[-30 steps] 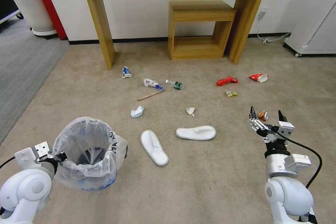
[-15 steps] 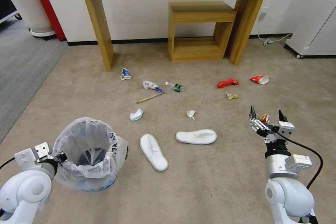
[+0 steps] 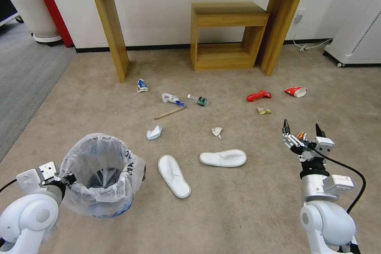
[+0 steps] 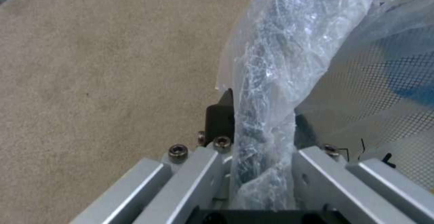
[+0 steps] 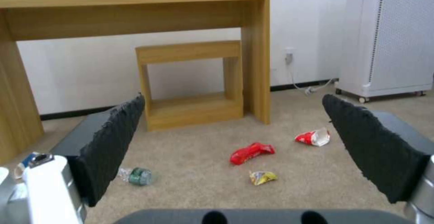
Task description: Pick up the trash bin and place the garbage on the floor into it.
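The trash bin [image 3: 99, 174], lined with a crinkled whitish bag, hangs at my lower left. My left gripper [image 3: 67, 177] is shut on its rim, and the bagged rim [image 4: 260, 122] is pinched between the fingers [image 4: 220, 119]. My right gripper [image 3: 302, 131] is held open low on the right, nothing between its fingers [image 5: 115, 139]. Garbage lies on the beige floor [image 3: 246, 206]: a blue-white wrapper [image 3: 141, 85], a bottle [image 3: 198, 100], a wooden stick [image 3: 170, 112], crumpled paper [image 3: 154, 132], a red wrapper [image 3: 258, 95], a red-white cup [image 3: 295, 91] and a crushed can [image 3: 300, 135] just beyond the right gripper.
Two white slippers [image 3: 174, 175] [image 3: 223, 158] lie between me and the litter. A wooden table [image 3: 112, 27] with a small wooden stool [image 3: 226, 35] under it stands at the wall. A white appliance [image 3: 357, 20] is at the right, grey carpet [image 3: 27, 75] at the left.
The whole head view has shifted, with the litter and slippers now slightly lower in the picture. Both arms keep their pose, and the bin stays in the left gripper.
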